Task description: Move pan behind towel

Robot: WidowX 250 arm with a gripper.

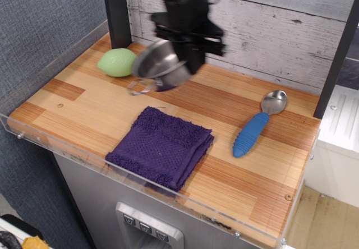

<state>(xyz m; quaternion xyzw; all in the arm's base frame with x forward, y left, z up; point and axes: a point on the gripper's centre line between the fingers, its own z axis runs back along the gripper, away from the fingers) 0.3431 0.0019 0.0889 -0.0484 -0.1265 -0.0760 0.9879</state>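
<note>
The pan (pixel 159 65) is a small shiny steel pot with wire loop handles. It hangs tilted in the air above the back of the counter, behind the towel's far edge. My black gripper (pixel 188 52) is shut on the pan's right rim and holds it up. The towel (pixel 161 146) is a dark purple folded cloth lying flat at the counter's front middle. The image of the arm and pan is blurred by motion.
A light green lemon-shaped object (pixel 117 62) lies at the back left, close to the pan. A steel spoon with a blue ribbed handle (pixel 257 127) lies at the right. A clear acrylic rim (pixel 84 160) runs along the counter's front. A dark post (pixel 116 13) stands at the back left.
</note>
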